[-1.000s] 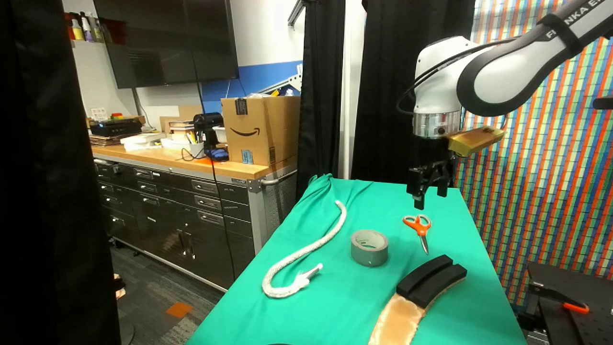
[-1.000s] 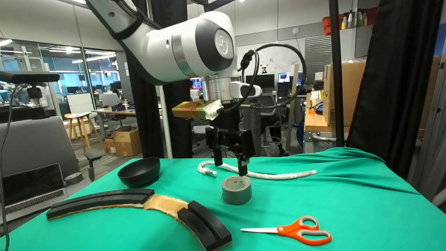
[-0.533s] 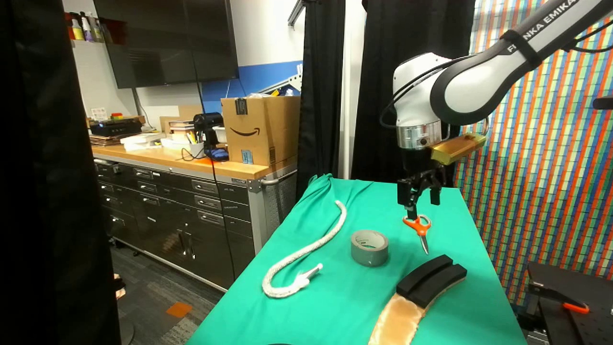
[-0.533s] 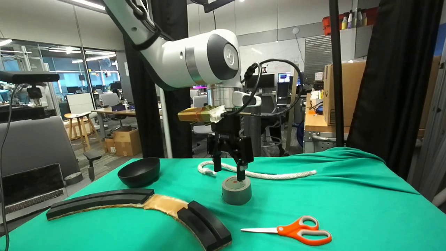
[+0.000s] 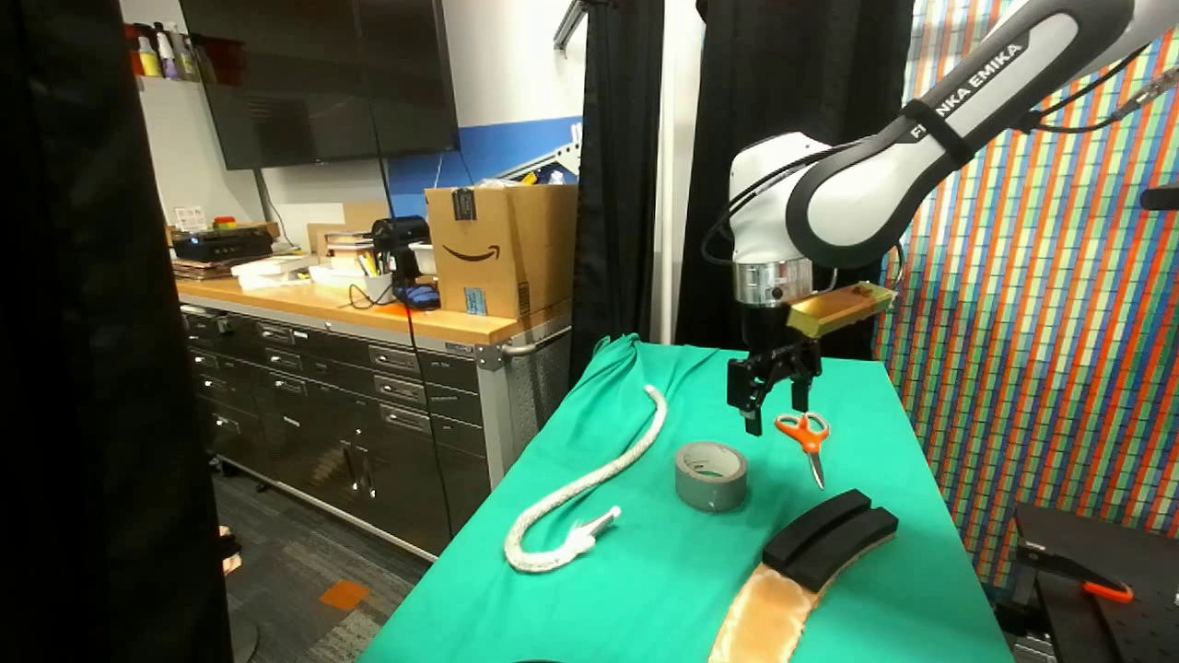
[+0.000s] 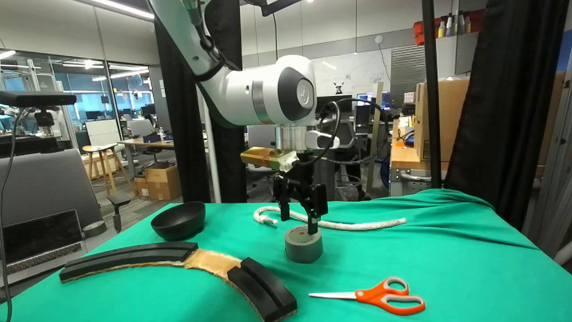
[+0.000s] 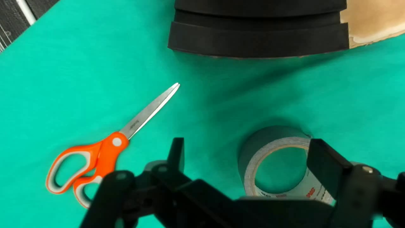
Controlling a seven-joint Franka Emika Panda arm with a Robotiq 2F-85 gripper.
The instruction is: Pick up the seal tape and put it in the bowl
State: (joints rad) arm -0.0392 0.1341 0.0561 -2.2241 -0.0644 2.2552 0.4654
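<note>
The gripper (image 5: pixel 776 417) has moved lower and closer to the seal tape (image 5: pixel 710 494), its jaws standing wide apart.

I'd call this an office-like robotics lab: a white-and-grey jointed robot arm (image 5: pixel 852 204); a wood-topped glossy black drawer cabinet (image 5: pixel 318 401); beyond, a dark-framed glass wall (image 6: pixel 87 91) and flat lit monitors (image 6: pixel 364 95).

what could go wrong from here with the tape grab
The open gripper could descend off-centre on the tape: in the wrist view, one finger overlaps its rim, so a straight drop might hit it. The orange-handled scissors lie nearby and might get bumped. In an exterior view the black bowl looks close to the edge of the green cloth, so a rough release might knock it off.
</note>
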